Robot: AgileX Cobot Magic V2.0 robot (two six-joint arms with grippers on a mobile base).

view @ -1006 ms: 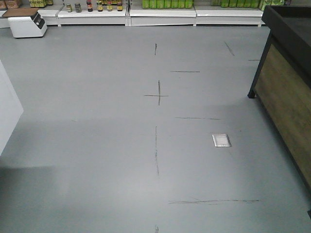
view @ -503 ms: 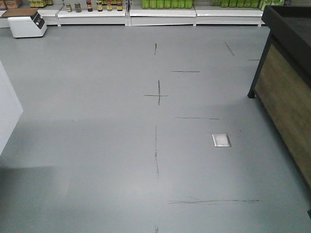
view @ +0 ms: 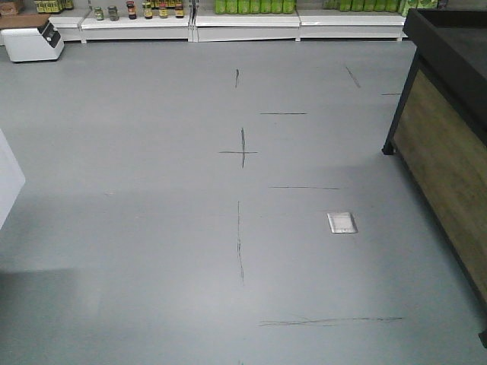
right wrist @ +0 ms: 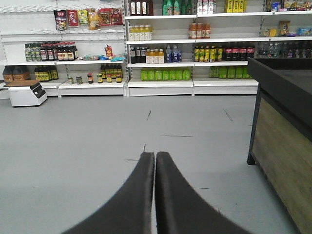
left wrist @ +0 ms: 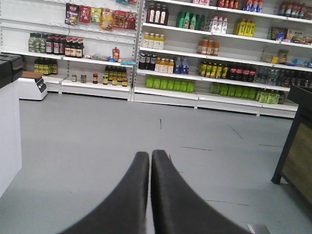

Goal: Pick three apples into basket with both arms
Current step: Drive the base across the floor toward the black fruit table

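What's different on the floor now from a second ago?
The whole front view slid slightly left: the floor cross, metal floor plate and white machine all sit further left, so the robot's camera probably swung right. Nothing on the floor itself moved. The left gripper and right gripper are shut, holding nothing.

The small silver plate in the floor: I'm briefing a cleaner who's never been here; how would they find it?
Start at the big wood-panelled counter with the black top on the right of the front view. On the grey floor to its left lies the small squarish silver plate. It is the only pale metallic patch; the marks around it are thin black lines.
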